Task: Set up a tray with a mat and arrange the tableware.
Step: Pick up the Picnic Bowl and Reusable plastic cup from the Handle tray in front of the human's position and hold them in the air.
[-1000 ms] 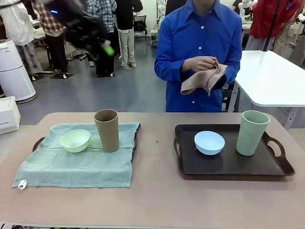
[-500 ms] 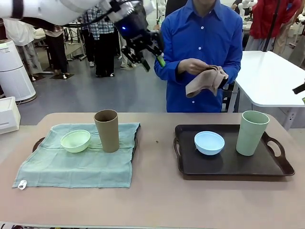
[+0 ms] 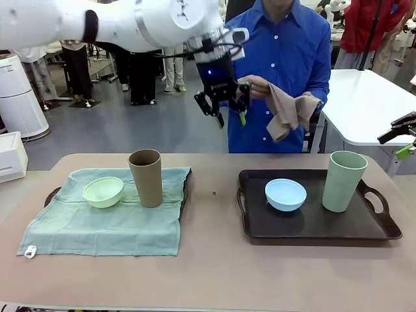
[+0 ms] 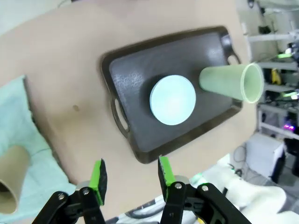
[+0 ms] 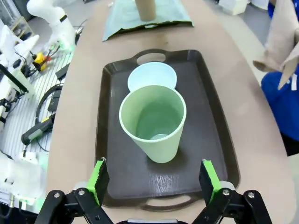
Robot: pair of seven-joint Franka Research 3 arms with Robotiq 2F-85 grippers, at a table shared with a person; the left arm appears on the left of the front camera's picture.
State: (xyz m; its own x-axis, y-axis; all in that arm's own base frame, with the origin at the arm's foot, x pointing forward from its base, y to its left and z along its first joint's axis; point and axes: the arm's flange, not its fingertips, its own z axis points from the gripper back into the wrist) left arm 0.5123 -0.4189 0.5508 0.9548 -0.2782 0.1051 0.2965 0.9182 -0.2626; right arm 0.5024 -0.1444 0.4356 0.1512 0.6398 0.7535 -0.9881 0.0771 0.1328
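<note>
L gripper (image 3: 231, 119) hangs high at top middle of front view, well above the table (image 3: 214, 273), right by the person's hand (image 3: 260, 84) w/ a tan cloth (image 3: 286, 110). Its fingers are partway apart, nothing btw them. R gripper (image 3: 402, 142) pokes in at the right edge, up off the table, fingers wide apart, empty, near the pale green cup (image 3: 343, 181) but not touching.

That cup stands at the right end of the dark tray (image 3: 312, 229), about midway btw the near and far rims. Light blue bowl (image 3: 286, 194) sits left of it w/ a gap. Tray's near edge is bare.

At left, the green mat (image 3: 110, 227) holds the pale green bowl (image 3: 103, 191) and brown cup (image 3: 146, 177) around the middle of its depth. A bare table strip runs btw mat and dark tray.
</note>
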